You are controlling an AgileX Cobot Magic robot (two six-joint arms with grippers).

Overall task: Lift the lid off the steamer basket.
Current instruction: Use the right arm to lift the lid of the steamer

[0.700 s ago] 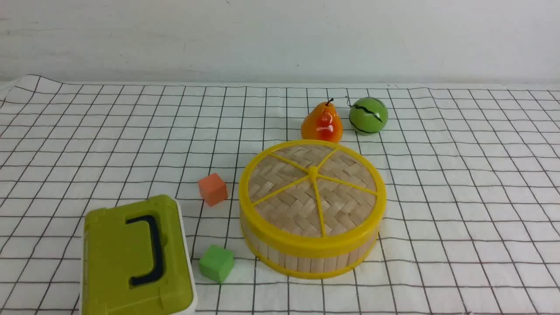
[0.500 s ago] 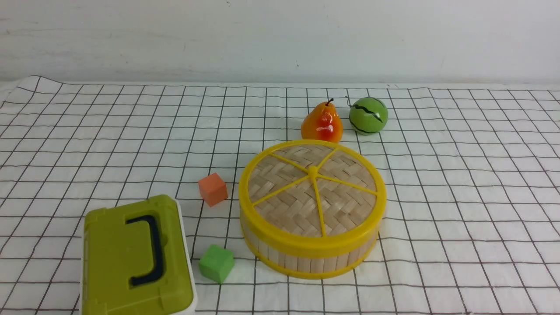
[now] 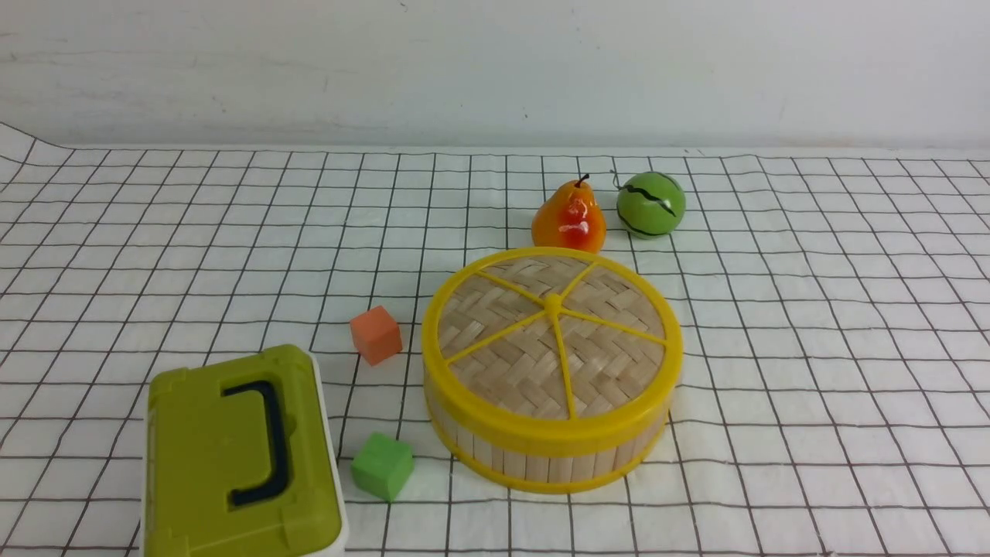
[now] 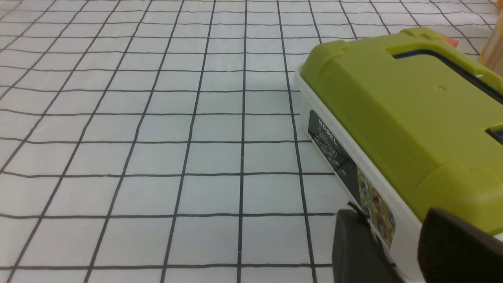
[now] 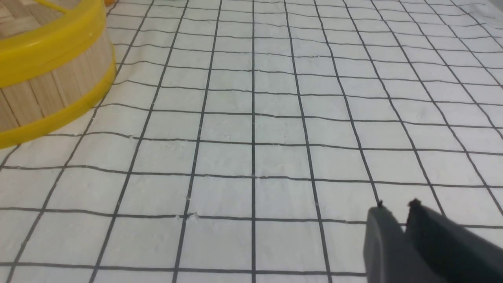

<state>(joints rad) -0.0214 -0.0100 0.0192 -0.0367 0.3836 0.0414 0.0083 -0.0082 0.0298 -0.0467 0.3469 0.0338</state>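
The lid [image 3: 553, 333], woven tan bamboo with a yellow rim, spokes and a centre knob, sits shut on the steamer basket [image 3: 541, 464] in the middle of the checked cloth. Neither gripper shows in the front view. In the right wrist view the basket [image 5: 51, 90] and the lid's rim [image 5: 47, 51] show at one edge. My right gripper [image 5: 396, 207] is slightly open and empty over bare cloth, well apart from the basket. My left gripper [image 4: 393, 220] is open and empty, close beside the olive-green box [image 4: 393, 102].
The olive-green and white box [image 3: 232, 456] stands front left. An orange cube [image 3: 376, 334] and a green cube [image 3: 382, 466] lie left of the basket. A pear [image 3: 570, 219] and a green melon ball [image 3: 651, 203] sit behind it.
The cloth's far-left edge has shifted a little in the front view. The lid, the basket and the other objects have not moved.
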